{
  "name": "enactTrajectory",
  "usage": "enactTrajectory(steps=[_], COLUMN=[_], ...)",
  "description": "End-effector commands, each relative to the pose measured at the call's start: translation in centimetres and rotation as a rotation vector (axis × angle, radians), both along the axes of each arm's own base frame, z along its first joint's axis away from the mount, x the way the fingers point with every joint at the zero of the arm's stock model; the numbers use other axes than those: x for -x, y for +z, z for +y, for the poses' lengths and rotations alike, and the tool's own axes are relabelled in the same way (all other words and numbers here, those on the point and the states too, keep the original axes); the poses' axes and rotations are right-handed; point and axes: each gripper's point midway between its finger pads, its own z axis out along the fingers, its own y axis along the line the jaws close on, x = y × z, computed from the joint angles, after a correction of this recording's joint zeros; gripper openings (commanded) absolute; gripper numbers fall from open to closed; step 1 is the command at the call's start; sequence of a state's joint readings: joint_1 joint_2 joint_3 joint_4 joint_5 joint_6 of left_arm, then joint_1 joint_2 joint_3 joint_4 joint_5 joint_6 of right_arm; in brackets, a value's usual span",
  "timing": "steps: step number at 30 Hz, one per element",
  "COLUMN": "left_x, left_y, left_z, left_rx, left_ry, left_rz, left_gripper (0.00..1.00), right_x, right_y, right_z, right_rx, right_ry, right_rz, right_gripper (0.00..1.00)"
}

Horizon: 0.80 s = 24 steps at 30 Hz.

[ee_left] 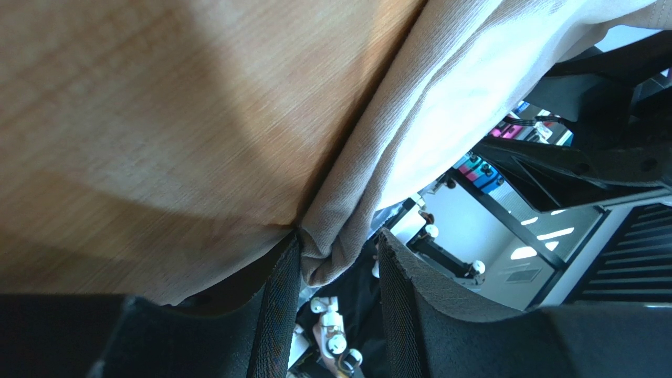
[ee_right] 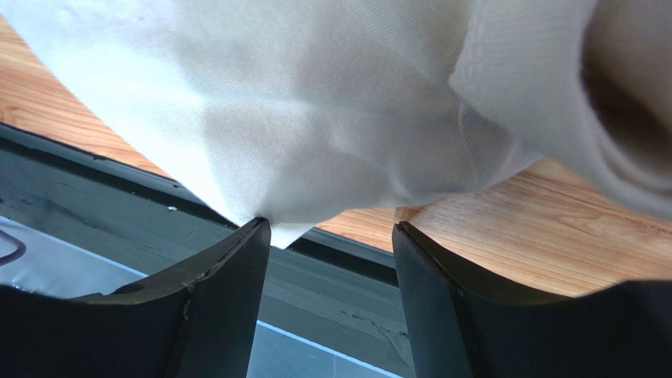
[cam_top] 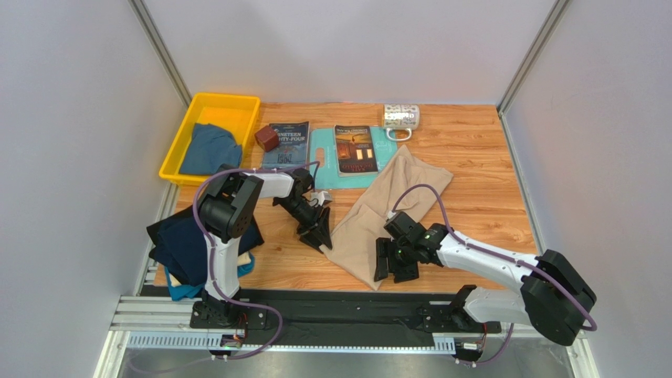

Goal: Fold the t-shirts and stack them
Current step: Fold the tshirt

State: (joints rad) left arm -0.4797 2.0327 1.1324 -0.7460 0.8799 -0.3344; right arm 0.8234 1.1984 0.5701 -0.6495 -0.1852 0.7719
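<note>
Yellow plastic bin [cam_top: 225,99] at the far left of the wooden table [cam_top: 481,169] holds a dusty blue shirt [cam_top: 208,150]. Nearer the front edge, a dark navy shirt [cam_top: 183,242] lies over a teal shirt [cam_top: 178,290], both partly under the left arm.

The left gripper [cam_top: 315,231] is tilted down at the left edge of the beige shirt [cam_top: 388,198], which lies stretched across the middle of the table. In its wrist view the gripper [ee_left: 339,246] has its jaws partly spread. A bunched fold of the beige cloth [ee_left: 410,102] sits between them, against one finger [ee_left: 276,315] and clear of the other.

The right gripper [cam_top: 394,266] is at the shirt's near right edge. In its wrist view the fingers [ee_right: 229,276] stand wide apart, and a corner of the cloth [ee_right: 315,102] hangs into the gap, just touching one fingertip, not pinched.
</note>
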Motion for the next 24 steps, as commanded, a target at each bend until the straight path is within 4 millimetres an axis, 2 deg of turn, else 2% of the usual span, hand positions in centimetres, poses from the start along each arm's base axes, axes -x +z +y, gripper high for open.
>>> enactTrajectory(steps=[1,7,11,14,19,24], left_x=[-0.3,-0.3,-0.2,-0.2,-0.4,-0.6], left_y=[-2.0,-2.1,-2.1,-2.1,-2.0,-1.9], left_z=[0.5,0.5,0.6,0.6,0.4,0.3], left_rx=[-0.039,-0.039,-0.045,-0.047,-0.044,-0.043], left_ry=[-0.036,-0.034,-0.033,-0.034,-0.032,-0.028], left_rz=[-0.067,-0.063,-0.065,-0.067,-0.070,-0.070], left_gripper=[0.48,0.47,0.47,0.47,0.46,0.45], right_x=[-0.3,0.2,1.6,2.3,2.4,2.8], right_y=[-0.8,-2.9,-4.4,-4.8,-4.9,-5.9], right_z=[0.7,0.3,-0.5,-1.2,-2.3,-3.2], right_rx=[-0.021,0.004,0.023,0.034,0.071,0.100], right_ry=[-0.011,-0.021,-0.024,-0.047,-0.094,-0.121], right_rz=[0.009,0.044,0.094,0.106,0.086,0.093], right_gripper=[0.64,0.64,0.63,0.63,0.61,0.53])
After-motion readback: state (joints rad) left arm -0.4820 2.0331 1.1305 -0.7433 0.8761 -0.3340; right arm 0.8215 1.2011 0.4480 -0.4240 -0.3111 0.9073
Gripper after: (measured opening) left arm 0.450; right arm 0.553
